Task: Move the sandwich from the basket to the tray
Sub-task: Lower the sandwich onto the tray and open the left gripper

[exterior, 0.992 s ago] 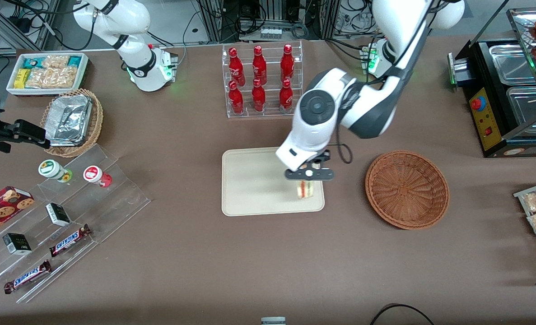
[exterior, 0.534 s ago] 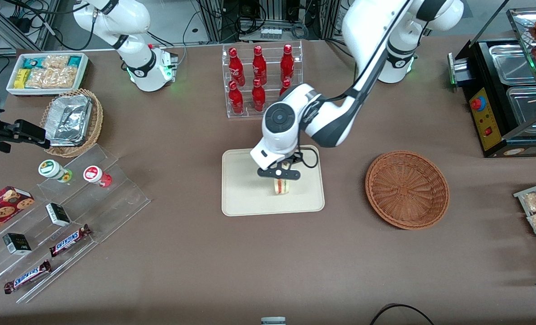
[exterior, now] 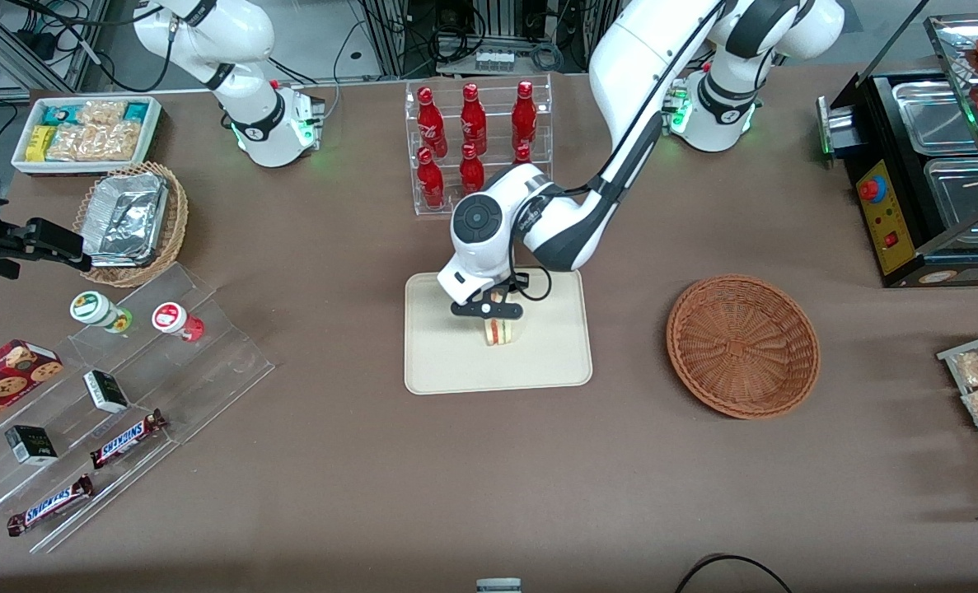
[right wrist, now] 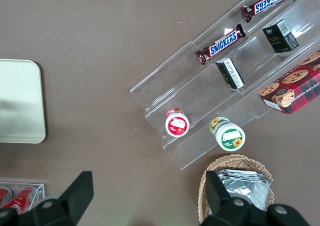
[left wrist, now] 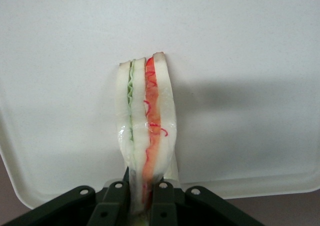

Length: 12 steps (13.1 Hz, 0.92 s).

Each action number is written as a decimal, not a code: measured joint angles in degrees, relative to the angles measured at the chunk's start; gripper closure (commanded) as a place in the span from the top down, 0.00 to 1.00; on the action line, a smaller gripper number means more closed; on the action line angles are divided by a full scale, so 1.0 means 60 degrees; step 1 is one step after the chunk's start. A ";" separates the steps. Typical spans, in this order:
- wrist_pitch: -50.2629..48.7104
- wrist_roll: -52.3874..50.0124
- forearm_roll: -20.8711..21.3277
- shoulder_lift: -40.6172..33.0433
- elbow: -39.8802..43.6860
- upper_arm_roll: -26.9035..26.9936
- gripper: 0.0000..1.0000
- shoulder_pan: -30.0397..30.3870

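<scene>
My gripper (exterior: pixel 493 314) hangs low over the middle of the cream tray (exterior: pixel 447 362), shut on the sandwich (exterior: pixel 501 331). In the left wrist view the gripper (left wrist: pixel 141 206) squeezes the wedge's narrow end, and the sandwich (left wrist: pixel 147 116) stands on edge with pale bread, green and red layers showing against the tray (left wrist: pixel 60 85). Whether it touches the tray floor I cannot tell. The reddish-brown woven basket (exterior: pixel 742 346) lies beside the tray, toward the working arm's end of the table, with nothing in it.
A clear rack of red bottles (exterior: pixel 476 148) stands just farther from the front camera than the tray, close to the arm's elbow. A stepped acrylic shelf with snacks (exterior: pixel 118 387) and a foil-filled wicker basket (exterior: pixel 130 222) lie toward the parked arm's end.
The gripper has carried the sandwich from the tray's edge nearest the basket to the tray's middle, a little farther from the front camera, and the arm has lowered.
</scene>
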 measured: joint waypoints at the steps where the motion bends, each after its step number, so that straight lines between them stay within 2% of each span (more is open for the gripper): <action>1: 0.0000 0.0000 0.0001 0.0003 0.0001 0.0021 1.00 0.0001; 5: -0.0079 -0.0243 0.0000 -0.0079 0.0407 0.0057 1.00 0.0024; 7: -0.0675 -0.0445 0.0000 -0.0406 0.0857 0.0232 1.00 0.0037; 12: -0.2730 -0.0683 0.0011 -0.2234 0.1258 0.1509 1.00 0.0154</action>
